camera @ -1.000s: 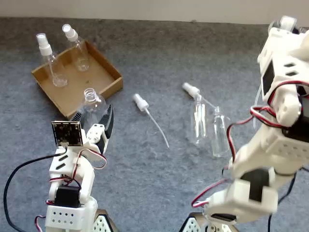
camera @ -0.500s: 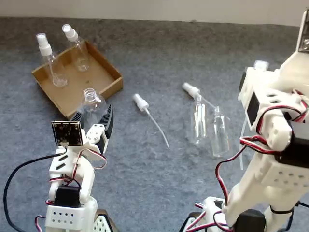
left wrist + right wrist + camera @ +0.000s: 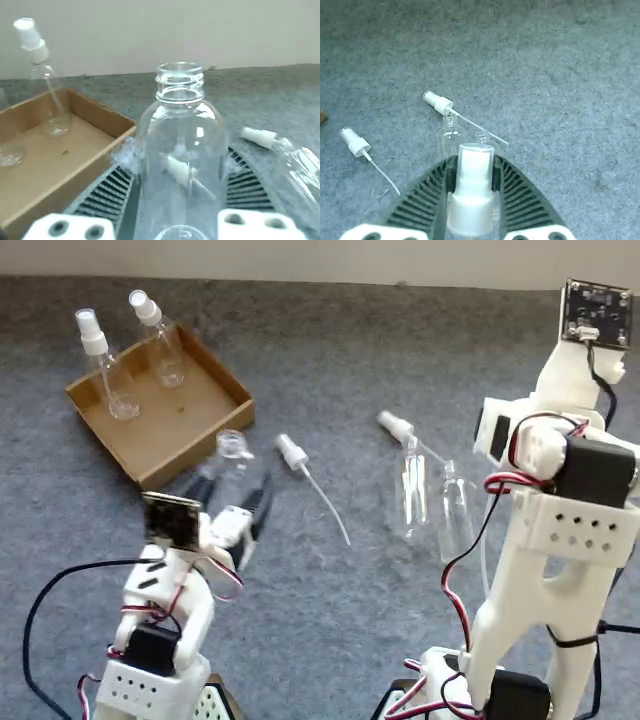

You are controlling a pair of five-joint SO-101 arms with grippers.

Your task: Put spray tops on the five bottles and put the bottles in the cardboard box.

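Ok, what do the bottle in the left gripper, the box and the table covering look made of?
The uncapped bottle looks like clear glossy plastic: see-through with bright highlights, though glass can't be ruled out. The box is matte brown cardboard with raw cut edges. The table covering seems grey felt or carpet, fuzzy and mottled.

Looks like a small robotics lab or hobby test bench; two white plastic arms, left arm (image 3: 165,610) & right arm (image 3: 545,540), stand side by side w/ loose red/black wires (image 3: 500,485) and a bare circuit board (image 3: 598,312) exposed at the wrist; tabletop covered w/ a grey felt-like mat (image 3: 330,620); plain pale wall (image 3: 300,255) behind; working props are just a cardboard box (image 3: 190,410), clear bottles (image 3: 410,500) & white spray tops.
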